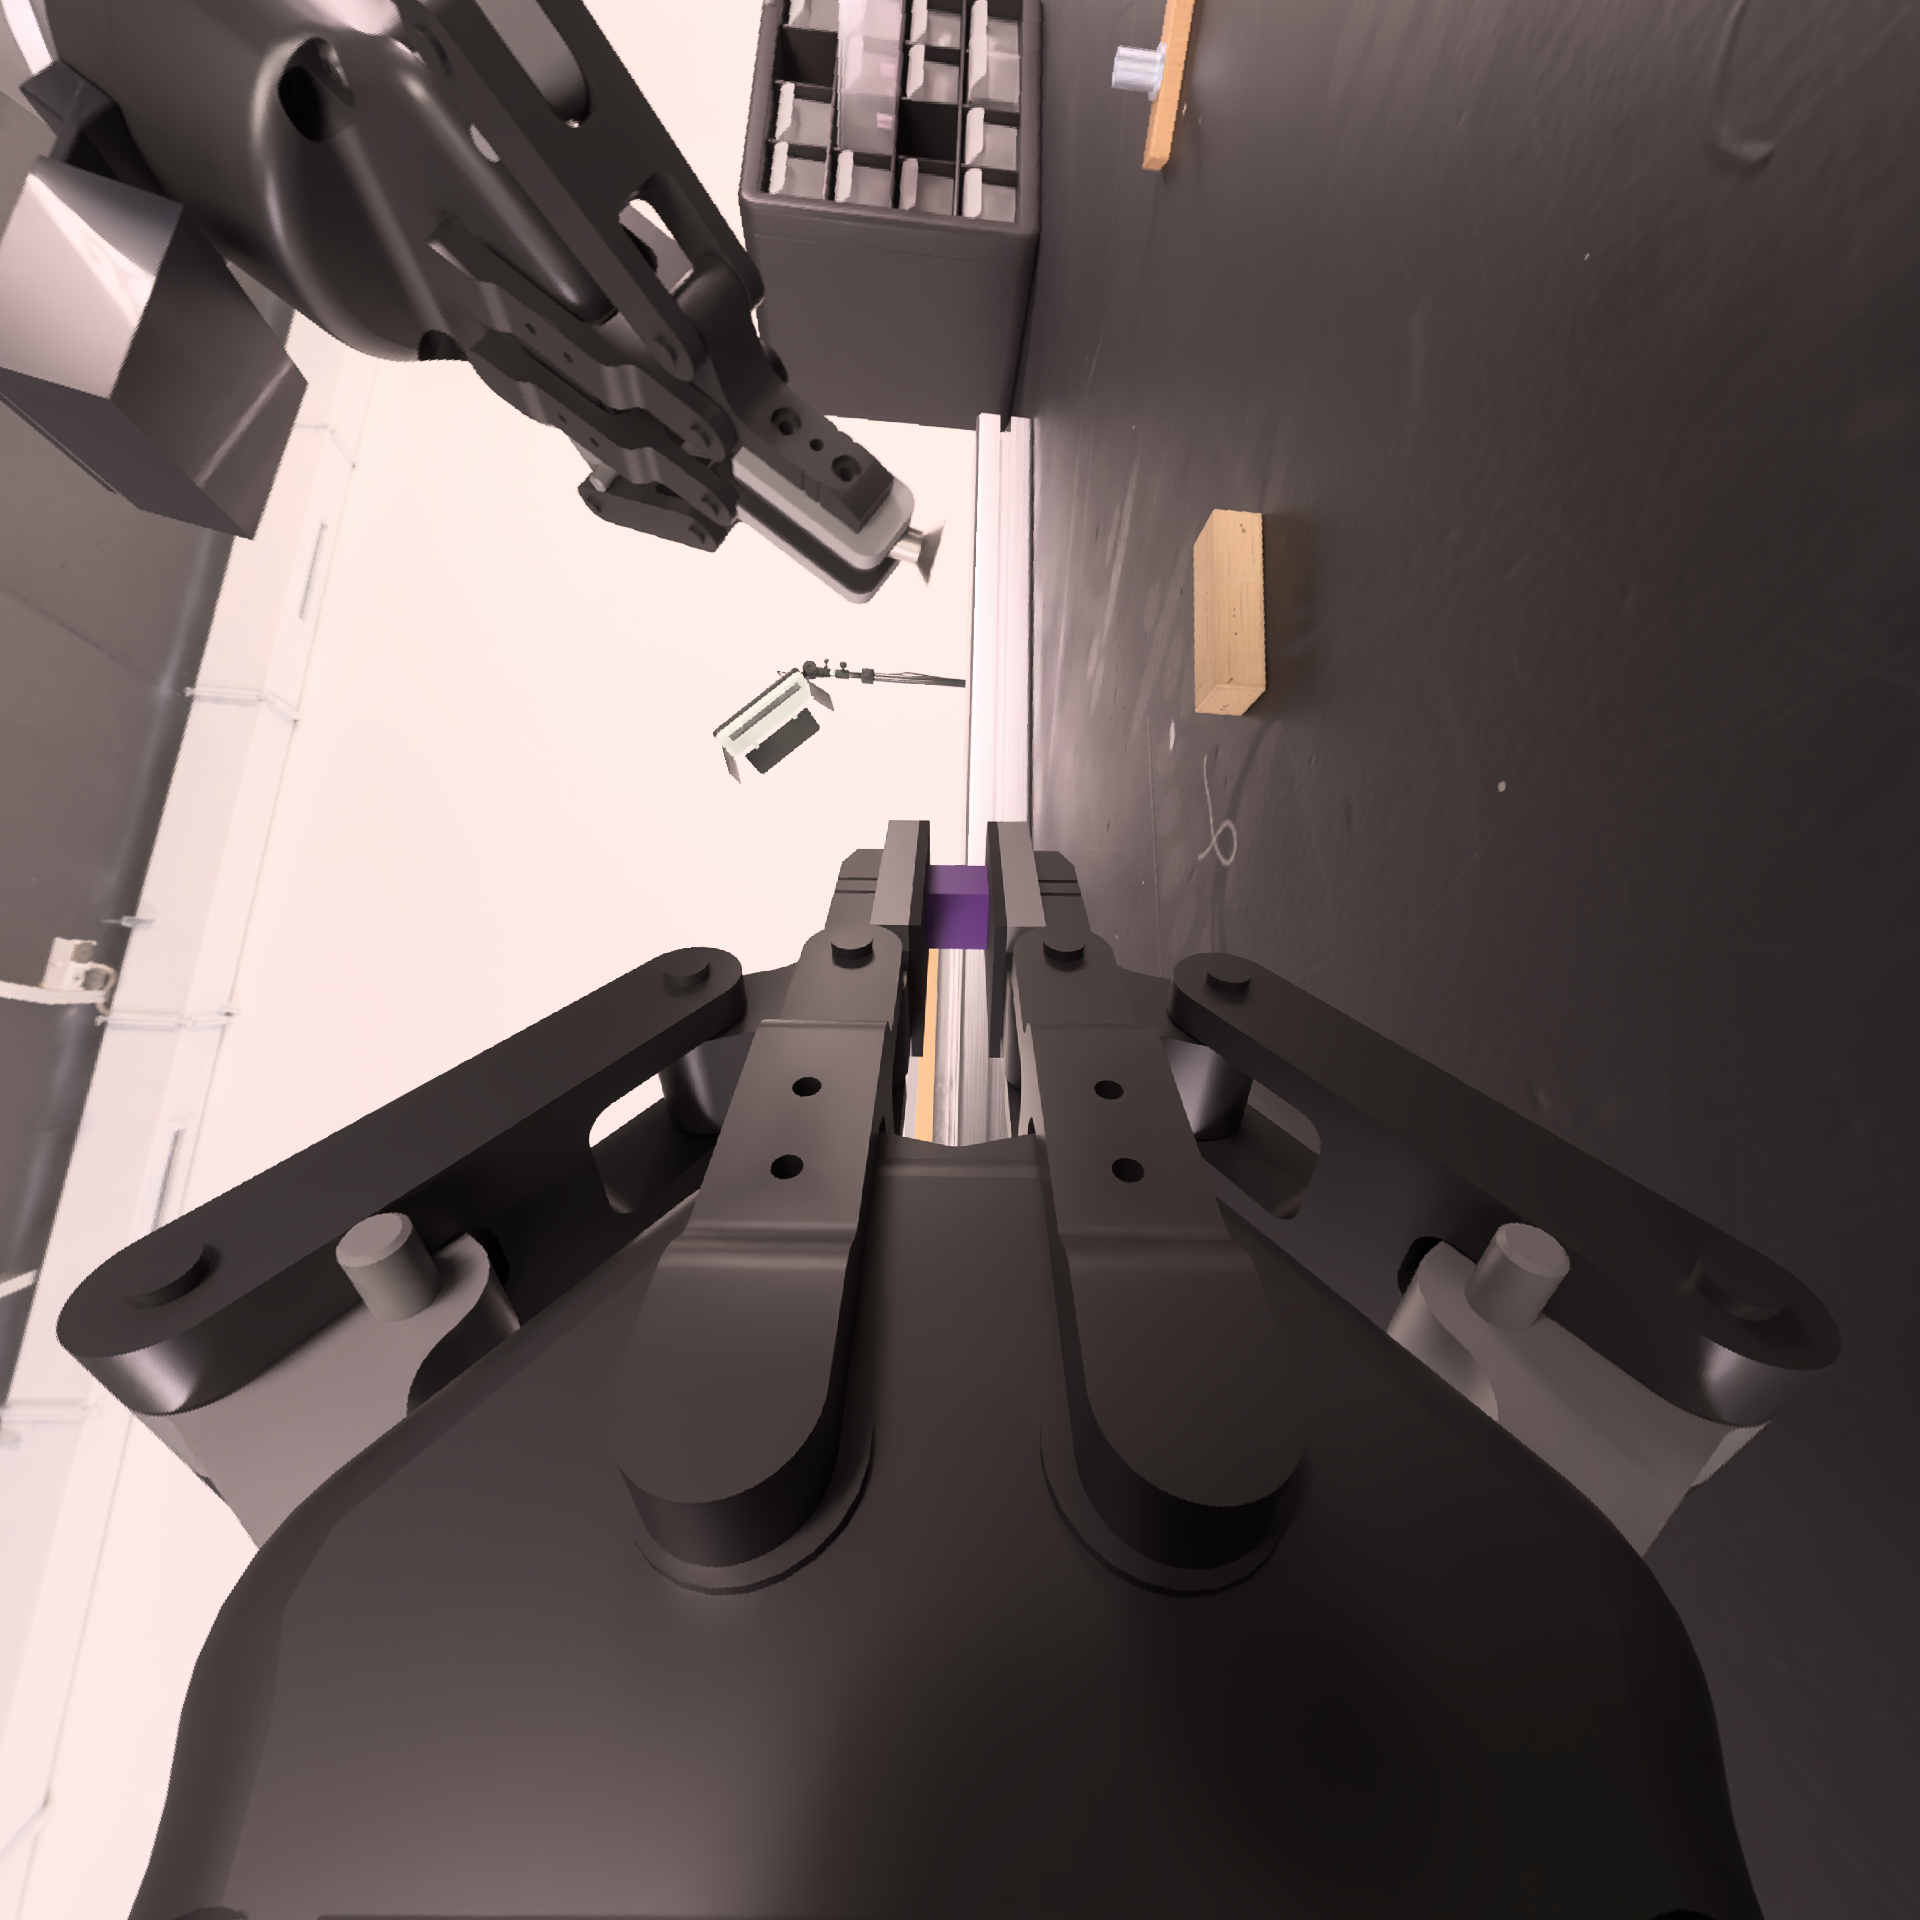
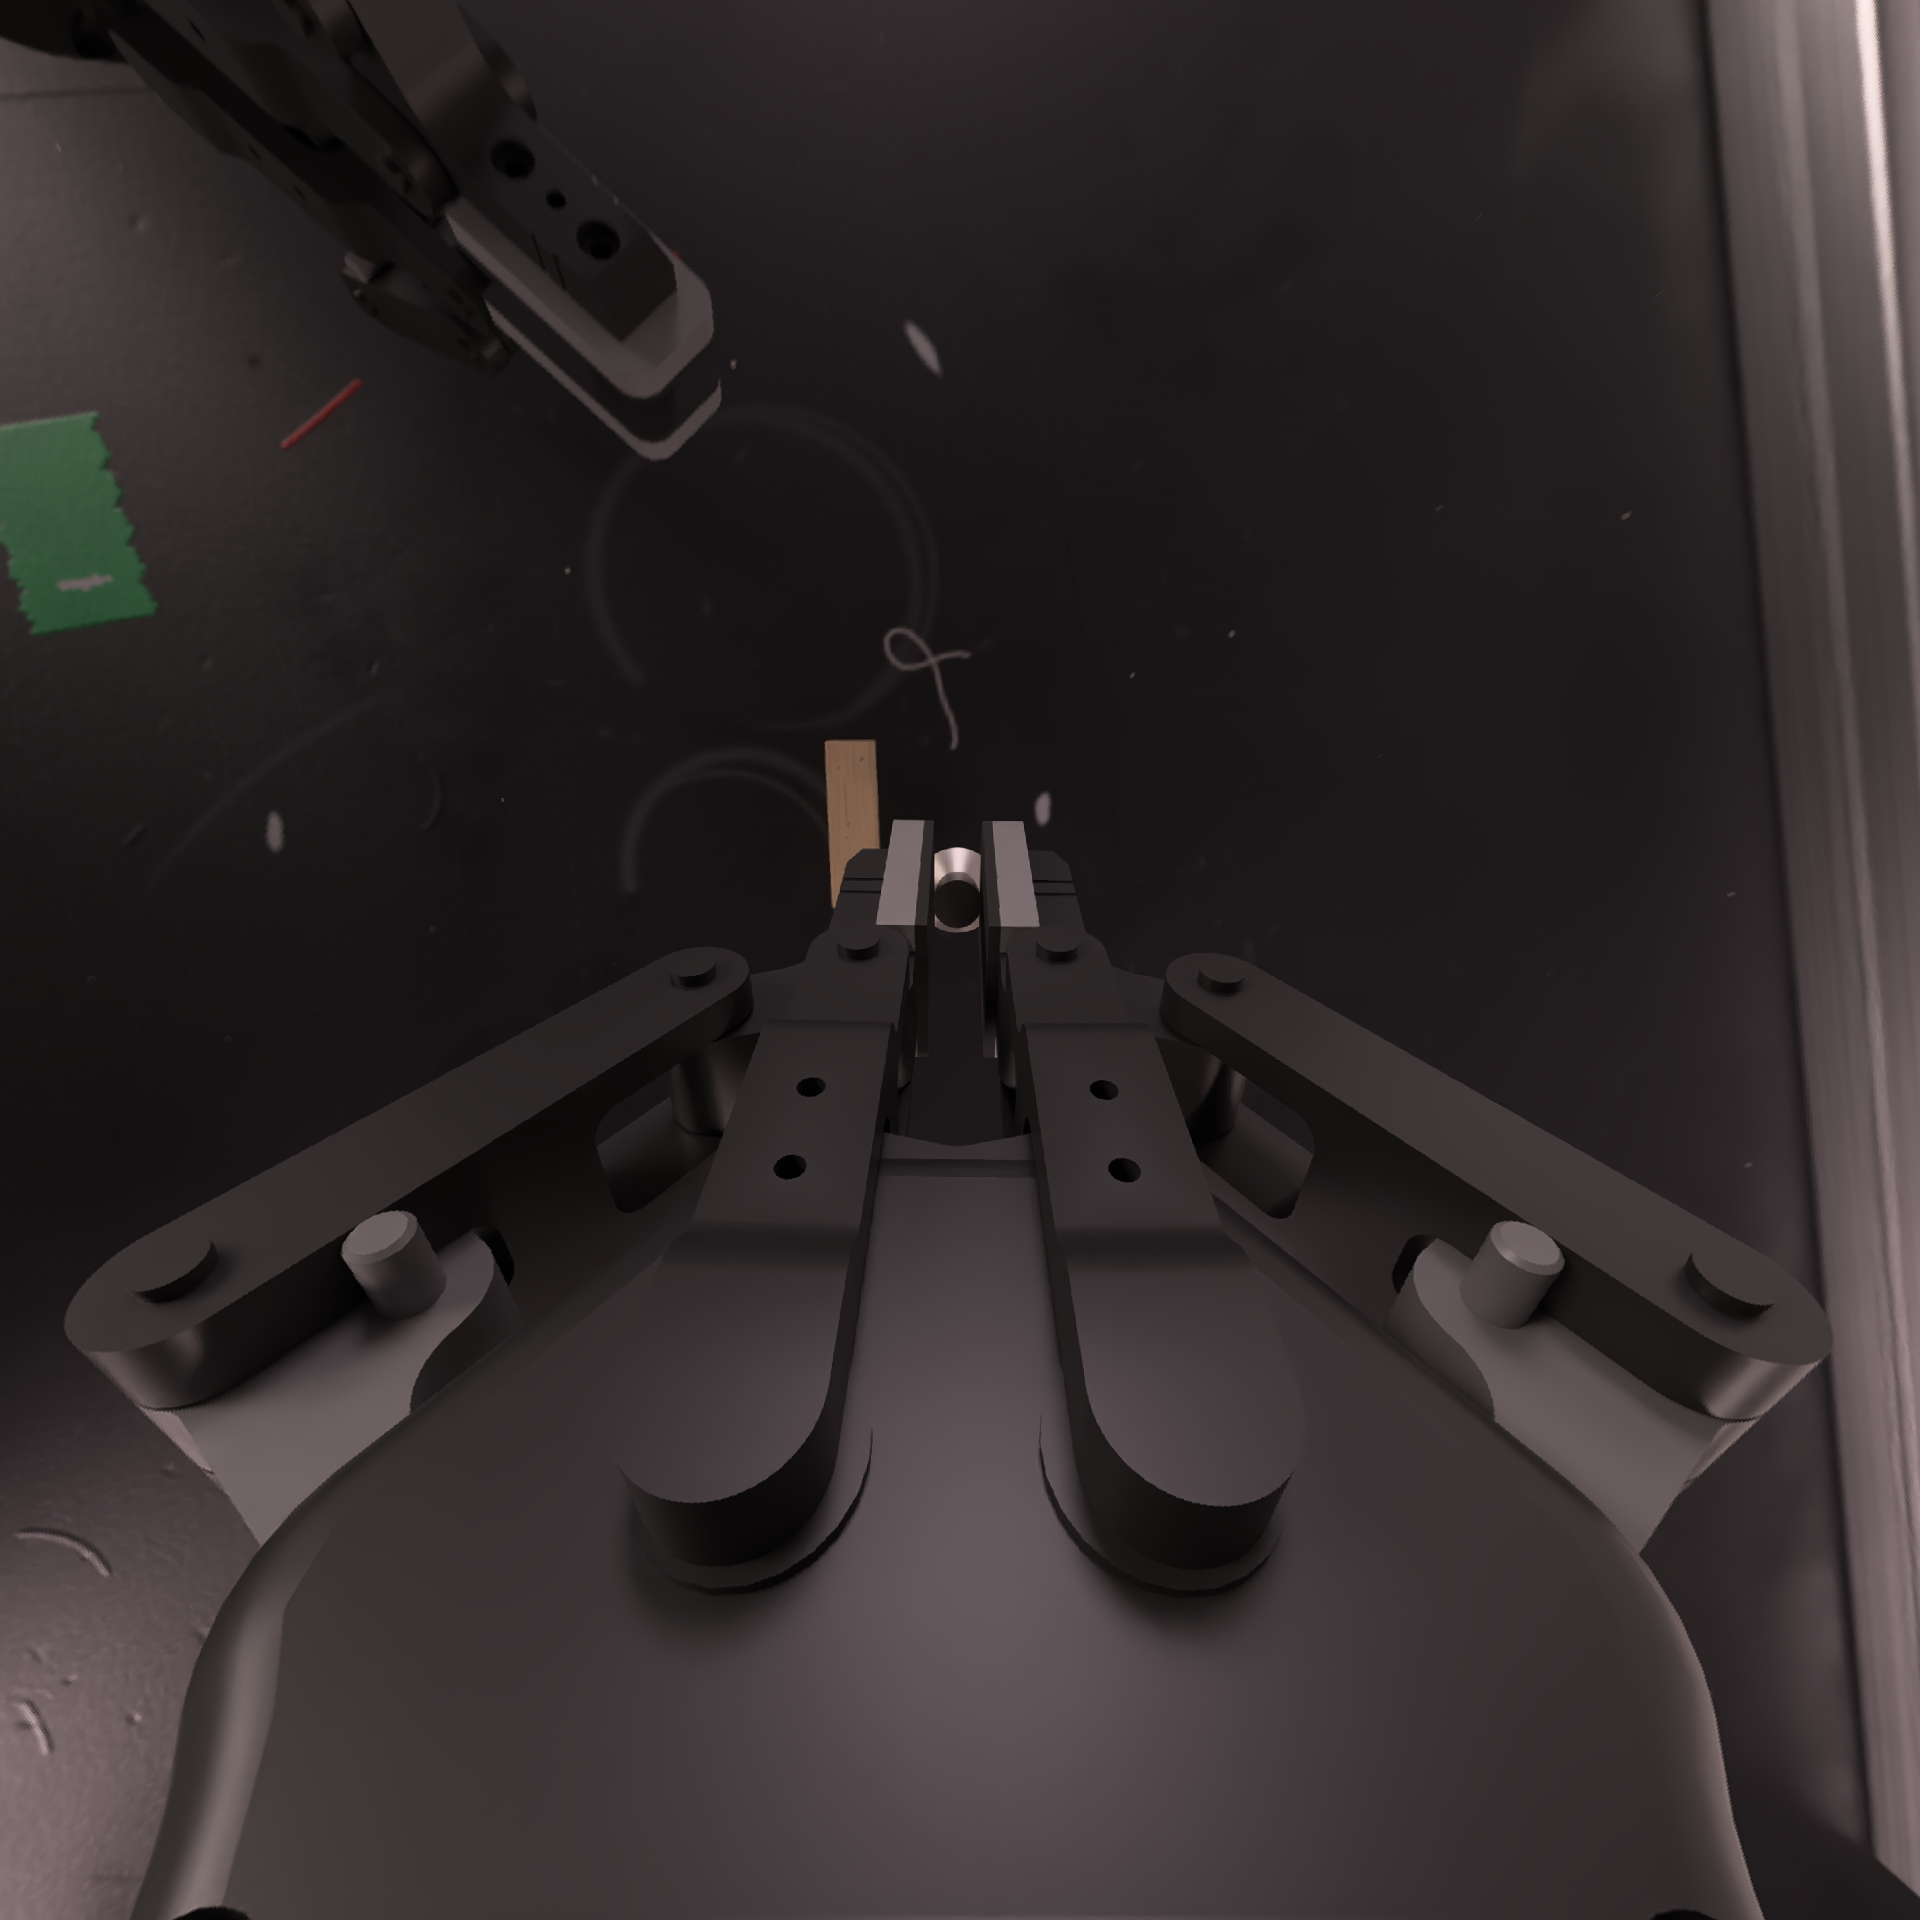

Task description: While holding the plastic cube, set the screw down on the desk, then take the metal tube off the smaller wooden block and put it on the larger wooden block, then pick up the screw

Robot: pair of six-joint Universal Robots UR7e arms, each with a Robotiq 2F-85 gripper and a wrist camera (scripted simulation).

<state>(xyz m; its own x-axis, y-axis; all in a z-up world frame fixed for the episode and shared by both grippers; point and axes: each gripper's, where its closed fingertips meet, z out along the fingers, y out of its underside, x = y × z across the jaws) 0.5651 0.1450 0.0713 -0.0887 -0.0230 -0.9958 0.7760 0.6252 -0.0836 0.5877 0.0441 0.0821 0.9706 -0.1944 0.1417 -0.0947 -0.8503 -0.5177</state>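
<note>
Left gripper point(image 1: 956, 883) clamping small purple plastic cube point(image 1: 956, 920), right gripper point(image 2: 958, 878) gripping short silver metal screw point(image 2: 956, 891) above dark tabletop point(image 2: 1299, 520), pale metal tube point(image 1: 1143, 68) apparently sitting on thin wooden block point(image 1: 1169, 88), thicker wooden block point(image 1: 1229, 613) lying apart

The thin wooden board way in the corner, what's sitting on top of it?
A small shiny metal tube stands on the thin wooden board. Nothing else shows on it. The board runs off the picture's edge, so part stays unseen.
</note>
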